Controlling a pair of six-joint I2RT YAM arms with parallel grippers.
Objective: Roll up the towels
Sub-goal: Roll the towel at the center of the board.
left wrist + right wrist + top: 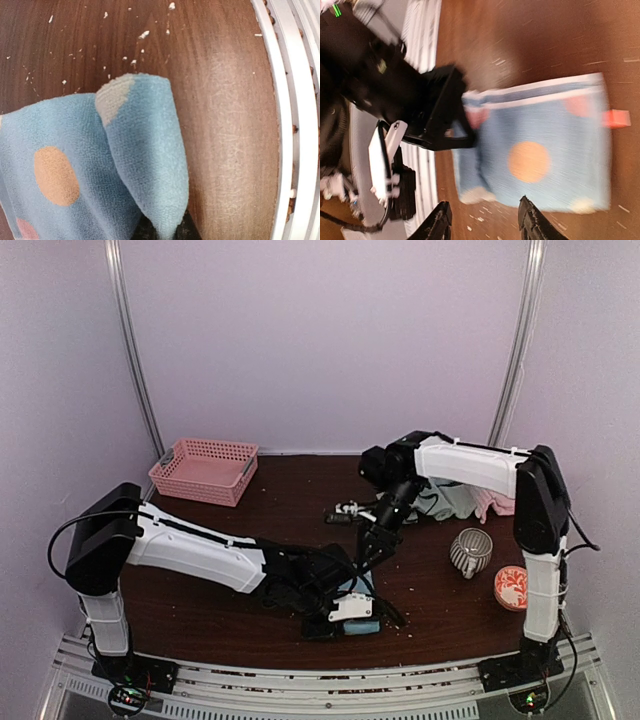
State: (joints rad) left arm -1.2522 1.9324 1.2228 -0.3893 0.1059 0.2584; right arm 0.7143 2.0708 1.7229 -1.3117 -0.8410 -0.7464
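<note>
Your spotted blue towel lies mostly flat on the tabletop, close to its near edge and a little right of the middle. The left gripper is pinched closed on one end of it and holds that end lifted and curled over, so a loose fold stands up off the wood. The right gripper hovers over the towel with its fingers parted and nothing between them. Expect the cloth to be light, limp and slightly fuzzy: it will likely sag, keep no shape, and slide across the wood rather than turn if you only pull. Take it at the edge, pinching through the whole fold, and pin the flat part with the free arm. The other towels sit heaped toward the far right corner
</note>
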